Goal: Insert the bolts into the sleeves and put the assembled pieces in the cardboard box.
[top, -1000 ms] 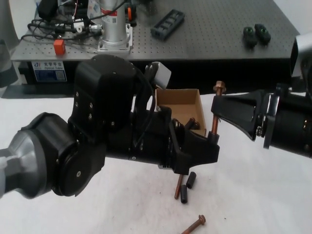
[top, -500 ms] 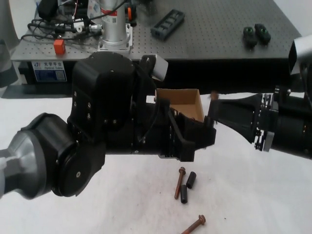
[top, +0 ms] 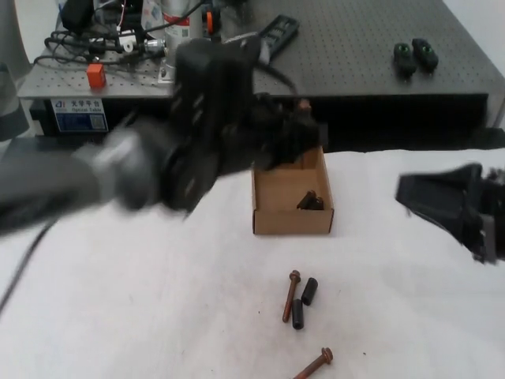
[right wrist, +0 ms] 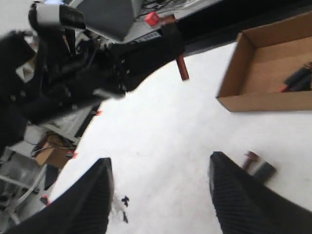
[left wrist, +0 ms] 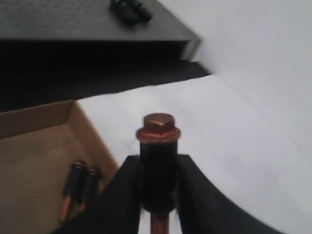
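The left gripper (left wrist: 157, 168) is clamped on an assembled piece, a bolt (left wrist: 158, 127) seated through a sleeve (left wrist: 157, 187). It is held near the 12 o'clock rim of the cardboard box (top: 292, 221), not clearly over its opening. The right gripper (right wrist: 160, 163) is spread wide and empty at the box's 3 o'clock. If released there, the piece could be knocked off the rim onto the cloth (top: 118, 300), or the bolt shaken from its sleeve. At 6 o'clock, loose bolts (top: 291, 294) and sleeves (top: 309, 290) are left unassembled.
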